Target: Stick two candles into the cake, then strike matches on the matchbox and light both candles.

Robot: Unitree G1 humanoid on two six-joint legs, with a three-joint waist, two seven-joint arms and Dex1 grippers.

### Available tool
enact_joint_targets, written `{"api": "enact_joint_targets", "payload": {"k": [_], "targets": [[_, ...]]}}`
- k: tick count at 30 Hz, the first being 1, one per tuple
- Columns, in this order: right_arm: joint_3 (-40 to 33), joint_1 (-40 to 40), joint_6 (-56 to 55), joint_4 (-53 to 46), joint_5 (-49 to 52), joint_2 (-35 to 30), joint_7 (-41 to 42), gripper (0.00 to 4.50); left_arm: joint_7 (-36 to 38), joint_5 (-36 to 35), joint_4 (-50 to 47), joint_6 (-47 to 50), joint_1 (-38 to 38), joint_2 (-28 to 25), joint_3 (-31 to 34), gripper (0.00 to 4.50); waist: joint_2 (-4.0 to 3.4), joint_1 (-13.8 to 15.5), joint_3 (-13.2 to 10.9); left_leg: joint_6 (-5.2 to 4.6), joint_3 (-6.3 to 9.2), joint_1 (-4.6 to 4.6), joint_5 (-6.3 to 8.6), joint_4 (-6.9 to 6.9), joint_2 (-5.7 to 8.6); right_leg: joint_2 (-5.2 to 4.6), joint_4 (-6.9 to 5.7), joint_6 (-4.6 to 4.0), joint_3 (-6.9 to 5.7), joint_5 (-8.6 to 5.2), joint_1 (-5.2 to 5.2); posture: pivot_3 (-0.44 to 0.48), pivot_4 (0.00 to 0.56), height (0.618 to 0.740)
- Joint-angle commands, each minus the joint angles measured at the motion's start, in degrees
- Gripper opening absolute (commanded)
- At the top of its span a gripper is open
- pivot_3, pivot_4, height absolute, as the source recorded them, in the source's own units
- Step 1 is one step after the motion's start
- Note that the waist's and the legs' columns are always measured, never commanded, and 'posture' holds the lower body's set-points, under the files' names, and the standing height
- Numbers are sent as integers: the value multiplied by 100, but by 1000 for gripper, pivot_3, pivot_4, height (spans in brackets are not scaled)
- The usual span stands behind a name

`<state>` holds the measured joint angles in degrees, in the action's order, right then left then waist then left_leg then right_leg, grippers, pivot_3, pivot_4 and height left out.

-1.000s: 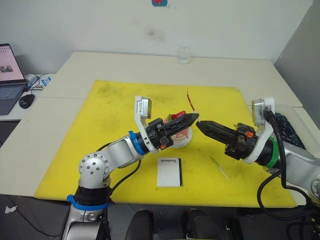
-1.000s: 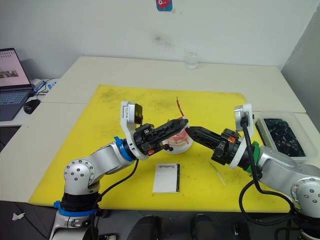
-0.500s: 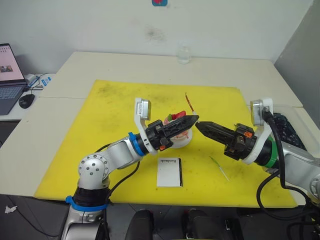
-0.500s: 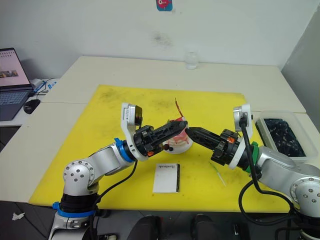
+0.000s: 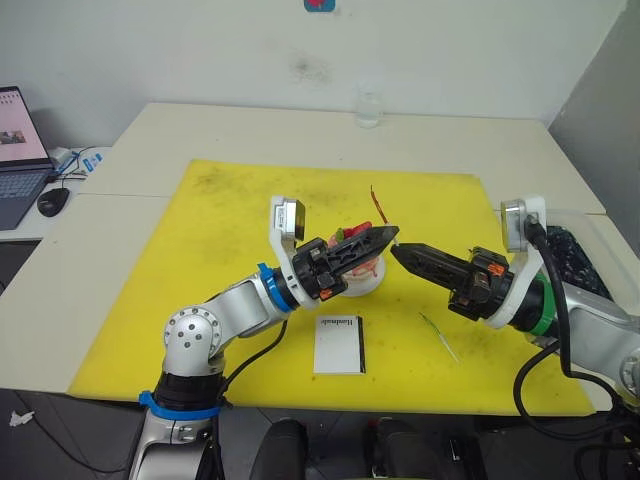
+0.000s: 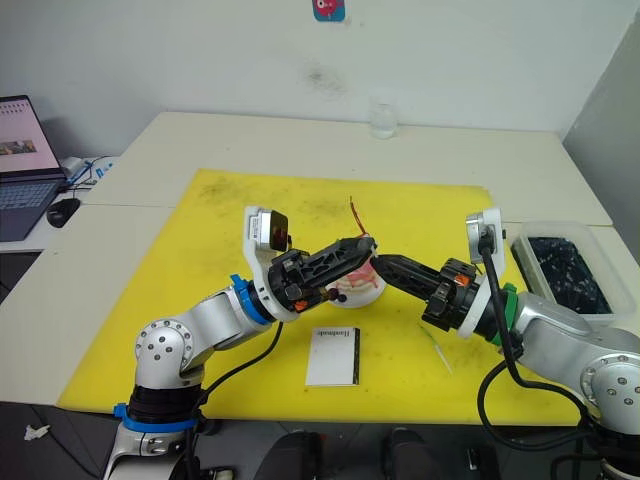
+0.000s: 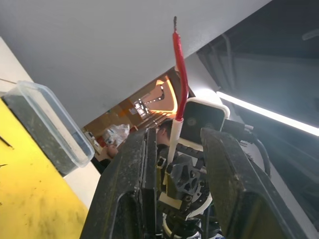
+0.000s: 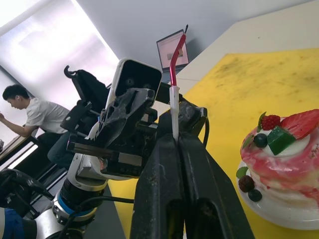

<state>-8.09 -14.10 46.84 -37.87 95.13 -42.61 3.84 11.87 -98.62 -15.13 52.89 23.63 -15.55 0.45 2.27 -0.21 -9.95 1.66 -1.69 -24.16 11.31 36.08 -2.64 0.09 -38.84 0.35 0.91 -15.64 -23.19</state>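
Observation:
The reddish candle (image 5: 377, 203) stands upright above the mat, just right of the cake (image 6: 358, 284). My right gripper (image 8: 175, 137) is shut on its pale lower end. My left gripper (image 5: 390, 237) reaches over the cake and meets the right gripper (image 5: 398, 250) tip to tip. In the left wrist view the left gripper (image 7: 177, 137) is open, with the candle (image 7: 180, 64) rising in the gap. The greenish candle (image 5: 438, 336) lies on the mat under my right arm. The matchbox (image 5: 338, 344) lies flat in front of the cake. The matches are hidden.
A yellow mat (image 5: 230, 230) covers the table's middle. A clear container (image 6: 560, 270) of dark bits sits at the right edge. A glass (image 5: 368, 108) stands at the back, a laptop (image 5: 15, 150) and mouse (image 5: 52, 200) far left. A person (image 8: 25, 114) sits beyond.
Both gripper tips and the red candle have stayed almost in place. The left arm's elbow has shifted slightly to the right.

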Motion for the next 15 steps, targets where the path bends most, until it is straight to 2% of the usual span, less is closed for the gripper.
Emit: {"api": "enact_joint_targets", "payload": {"k": [1,3,4,12,15], "targets": [[-37,-78,-85,-70,-17,-70,88,0,105,58,-52,-44,139,44,20,817,0,-1,0,0,0,0,0,0,0,0,0,0,0,0,0,0,150,740],[-36,-69,-83,-77,-22,-74,94,0,120,91,-48,-33,145,55,15,187,0,-1,0,0,0,0,0,0,1,0,1,0,0,0,-1,0,150,740],[-37,-66,-85,-79,-21,-75,95,0,120,102,-51,-32,144,62,14,53,1,-1,0,0,1,0,0,-1,1,0,1,0,-1,0,-1,0,150,740],[-5,-49,-64,-40,34,-98,36,0,252,388,-163,-34,136,53,-20,53,1,-1,0,0,1,-6,0,-1,0,0,6,0,-2,0,-2,0,150,740],[-25,-57,-64,-42,-65,-131,73,591,293,692,-308,-174,197,57,30,0,1,-1,0,0,2,-6,0,-1,0,0,8,0,-2,0,-2,0,150,740]]}}
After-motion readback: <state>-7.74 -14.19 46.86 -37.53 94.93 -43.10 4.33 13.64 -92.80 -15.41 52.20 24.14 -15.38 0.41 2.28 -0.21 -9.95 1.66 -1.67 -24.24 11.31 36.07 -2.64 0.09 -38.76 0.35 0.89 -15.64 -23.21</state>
